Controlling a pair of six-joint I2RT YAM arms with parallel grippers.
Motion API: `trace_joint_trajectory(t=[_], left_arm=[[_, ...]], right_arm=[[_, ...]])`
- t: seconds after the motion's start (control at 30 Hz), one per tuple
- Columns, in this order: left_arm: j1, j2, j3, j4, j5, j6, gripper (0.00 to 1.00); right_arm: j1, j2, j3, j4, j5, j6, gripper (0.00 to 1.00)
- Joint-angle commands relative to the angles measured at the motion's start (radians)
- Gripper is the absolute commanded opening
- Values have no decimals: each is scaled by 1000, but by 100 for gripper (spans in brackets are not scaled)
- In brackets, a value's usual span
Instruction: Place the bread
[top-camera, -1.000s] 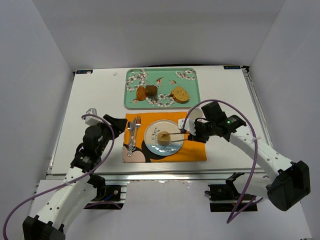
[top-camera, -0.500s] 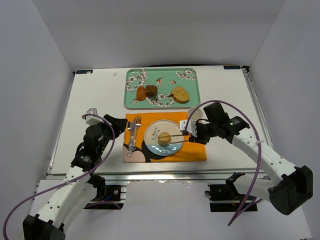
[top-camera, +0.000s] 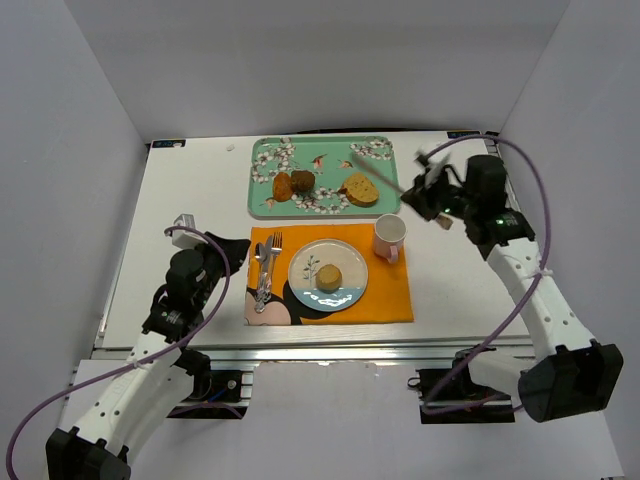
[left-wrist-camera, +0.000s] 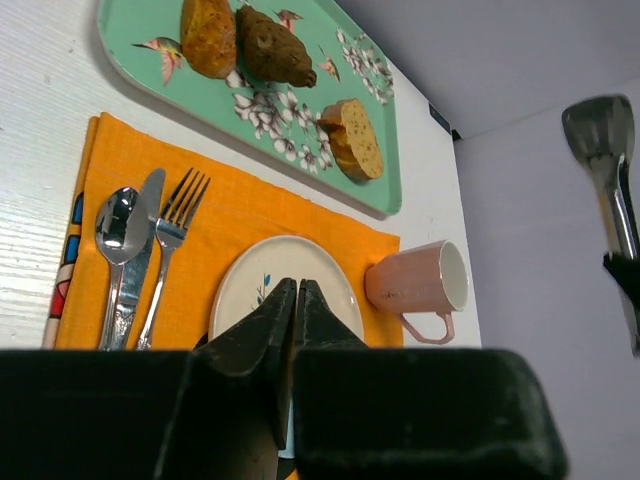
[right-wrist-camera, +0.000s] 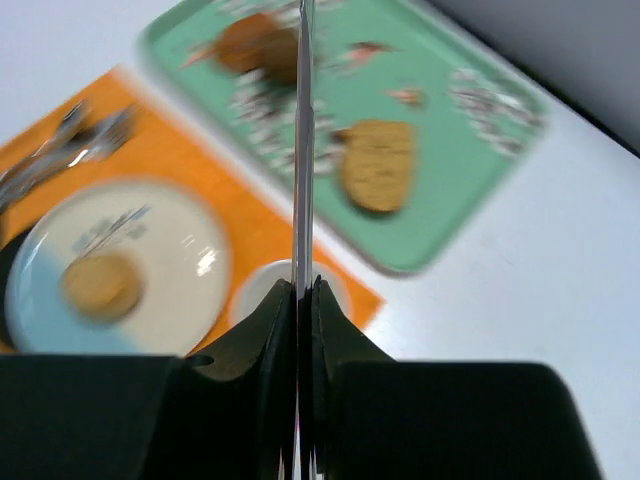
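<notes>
**op:** so did the drop land or not?

**watcher:** Looks like it to me. The bread (top-camera: 329, 277) sits alone in the middle of the plate (top-camera: 352, 262), with nothing touching it. Half a second back your tongs (top-camera: 378, 175) were still lying across it. Now your right hand (right-wrist-camera: 303, 292) has swung up and away, past the mug (top-camera: 389, 236), and hangs by the right end of the tray (top-camera: 394, 170).

**op:** and the hands?

**watcher:** Your right one is pinched tight on the tongs. Their blades are squeezed together with nothing between them, so you didn't carry the bun off by accident. Your left hand (left-wrist-camera: 293, 305) is closed too, fingers meeting and empty. It's parked just left of the placemat (top-camera: 390, 295), facing the plate.

**op:** so I'm done?

**watcher:** I'd call the placing basically finished. The wedge slice (top-camera: 360, 188) is on the tray, untouched. My guess is all you've got left is parking the tongs somewhere on the bench (top-camera: 200, 200) without clipping the mug.
</notes>
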Motion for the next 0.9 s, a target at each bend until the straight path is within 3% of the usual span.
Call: trace_joint_trajectory(t=[0.0,0.1,0.13,0.27,0.4,0.43,0.47,0.5,0.6,0.63,0.7,0.73,0.87], left_arm=[[-1,9,3,42,60,-1,14],[-1,13,-12,57,82,-10,25],[-1,12,-14,60,86,-12,36],[-1,20,-12,63,94,-10,54],[-1,27,-9,63,94,-4,58],[-1,29,-8,62,94,-4,58],[-1,29,-9,62,94,-4,59],[-1,26,-9,60,94,-6,60],[-1,21,-16,63,94,-12,64],[-1,18,-17,65,115,-16,64],[-1,16,-17,63,126,-18,65],[-1,16,-17,65,126,-18,65],[-1,21,-17,65,126,-18,66]], right_arm=[[-183,-19,-121,355,86,375,0],[-255,6,-230,436,152,413,0],[-270,23,-247,437,184,421,0],[-336,112,-345,501,282,417,0],[-360,193,-411,569,364,407,0],[-360,225,-421,572,387,410,6],[-361,241,-422,569,387,410,6],[-361,254,-424,564,394,407,16],[-364,302,-418,535,398,400,31],[-364,325,-413,526,395,395,41],[-375,343,-395,495,379,390,49],[-378,359,-389,486,369,390,59],[-396,389,-343,425,361,366,78]])
